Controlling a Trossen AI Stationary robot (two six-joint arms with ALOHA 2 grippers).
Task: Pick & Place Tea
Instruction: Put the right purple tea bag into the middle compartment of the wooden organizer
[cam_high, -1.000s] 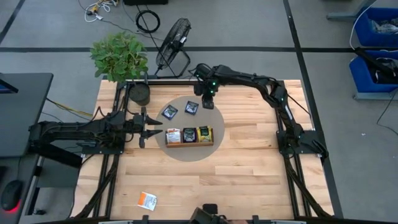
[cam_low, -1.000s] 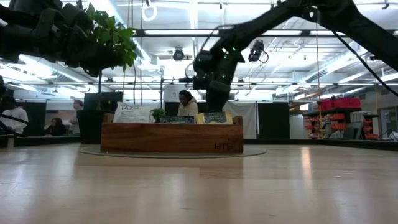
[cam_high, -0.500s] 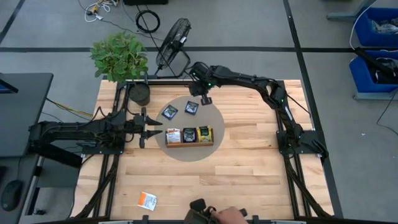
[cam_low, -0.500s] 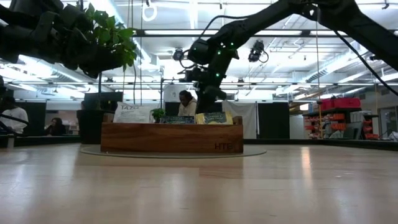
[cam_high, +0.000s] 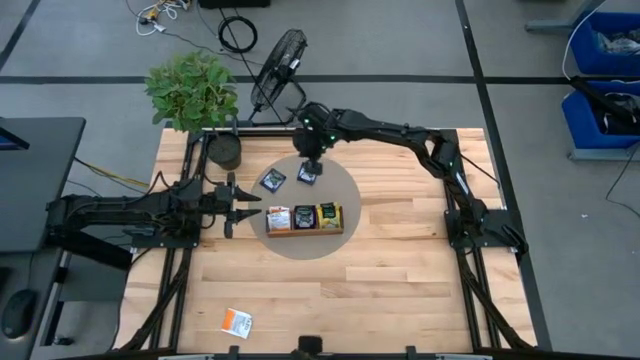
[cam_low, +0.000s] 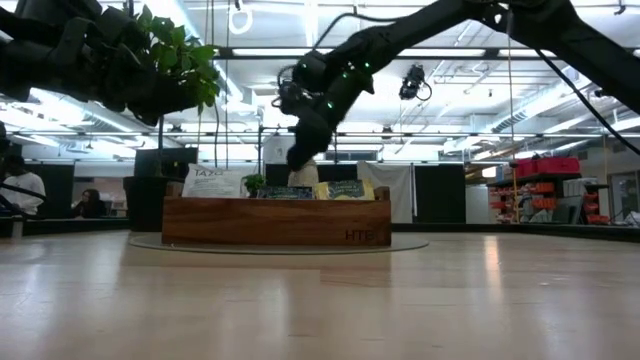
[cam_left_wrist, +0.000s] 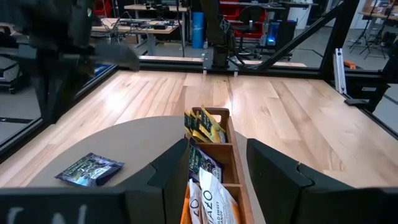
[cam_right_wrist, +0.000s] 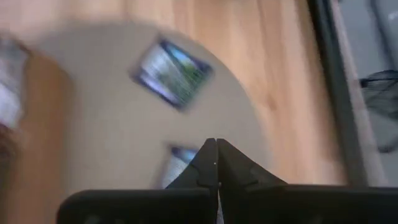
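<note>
- Leftward along the table's far side is where the right gripper has swung since a second ago; it now hangs above the navy sachet lying loose on the round grey mat.
- Its wrist view shows the two fingertips pressed together, with nothing between them.
- Beside that sachet, a second navy sachet also lies loose on the mat.
- Three groups of tea already stand in the wooden tray: orange-and-white, navy and yellow-green.
- One orange-and-white sachet lies alone near the table's front edge, well apart from everything else.
- Judging by this, the task is partly done: three loose sachets remain to be picked and filed in the tray.
- At the mat's left edge, the left gripper waits with its fingers spread, pointing at the tray.
- Motion blur smears the right wrist view, so sachet labels cannot be read.
- From table height, the tray hides both loose navy sachets.
</note>
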